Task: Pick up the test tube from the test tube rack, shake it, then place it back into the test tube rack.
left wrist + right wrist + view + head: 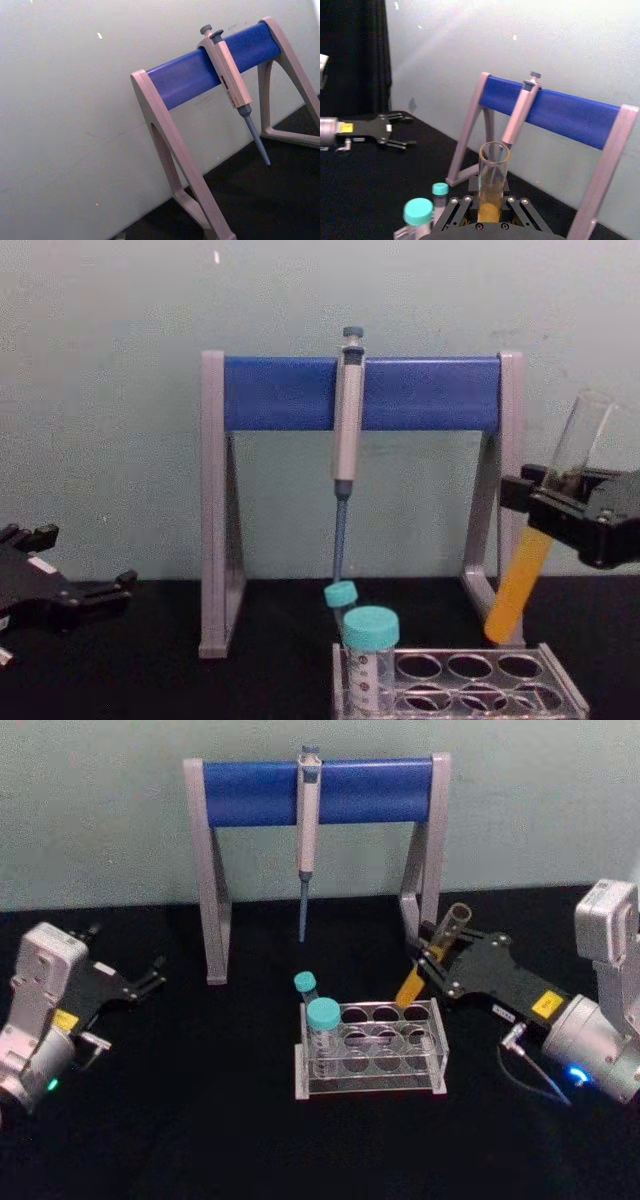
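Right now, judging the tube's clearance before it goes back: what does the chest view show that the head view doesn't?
Chest, not head: the tilted test tube hangs, bottom higher than the test tube rack. Head, not chest: the rack's full hole grid and front edge. Both: right gripper shut on the tube, left gripper open at the left, teal-capped tubes in the rack, pipette on its stand.
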Controlling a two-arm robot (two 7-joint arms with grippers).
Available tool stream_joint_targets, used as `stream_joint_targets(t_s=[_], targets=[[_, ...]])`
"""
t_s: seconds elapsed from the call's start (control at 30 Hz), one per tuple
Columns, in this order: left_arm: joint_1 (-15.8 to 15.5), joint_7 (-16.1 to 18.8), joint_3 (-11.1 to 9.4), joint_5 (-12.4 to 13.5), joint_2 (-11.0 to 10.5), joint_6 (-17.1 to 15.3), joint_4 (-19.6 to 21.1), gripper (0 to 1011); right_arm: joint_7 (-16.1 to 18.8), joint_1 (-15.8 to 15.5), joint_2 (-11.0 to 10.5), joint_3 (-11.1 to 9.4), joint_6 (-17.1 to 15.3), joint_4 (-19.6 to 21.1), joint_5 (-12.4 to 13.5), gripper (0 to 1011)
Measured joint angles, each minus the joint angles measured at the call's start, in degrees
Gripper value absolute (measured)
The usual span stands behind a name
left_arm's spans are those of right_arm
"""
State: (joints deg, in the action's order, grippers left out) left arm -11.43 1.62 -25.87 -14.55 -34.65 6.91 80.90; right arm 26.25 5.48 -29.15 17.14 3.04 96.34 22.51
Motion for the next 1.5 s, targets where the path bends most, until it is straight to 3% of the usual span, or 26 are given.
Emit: stream_joint_targets(t_s=[0.27, 0.53, 0.73, 0.93, 1.17, 1.5], targets=[[0.0, 0.0, 0.0, 0.0, 0.0, 0.0, 0.0, 1001, -0.2, -0.5, 0.5, 2.0, -1.5, 1.2, -0.7, 222], [0.0, 0.0, 0.0, 0.0, 0.0, 0.0, 0.0, 1002, -0.7, 3.1, 3.7, 4.7, -1.5, -2.3, -2.7, 222], [0.0, 0.0, 0.0, 0.0, 0.0, 0.0, 0.0, 1001, -1.3, 6.3, 5.8, 5.2, -1.1, -5.7, -3.5, 222], [0.0, 0.0, 0.0, 0.0, 0.0, 0.0, 0.0, 1001, -2.7, 8.8, 6.9, 4.2, -0.9, -8.9, -4.5, 222], [0.0, 0.0, 0.0, 0.0, 0.0, 0.0, 0.0, 1001, -3.3, 8.4, 6.1, 2.2, -1.0, -9.1, -4.6, 222], [0.0, 0.0, 0.0, 0.0, 0.0, 0.0, 0.0, 1001, -3.3, 1.6, 2.8, -0.7, -1.9, -1.1, -3.4, 222]])
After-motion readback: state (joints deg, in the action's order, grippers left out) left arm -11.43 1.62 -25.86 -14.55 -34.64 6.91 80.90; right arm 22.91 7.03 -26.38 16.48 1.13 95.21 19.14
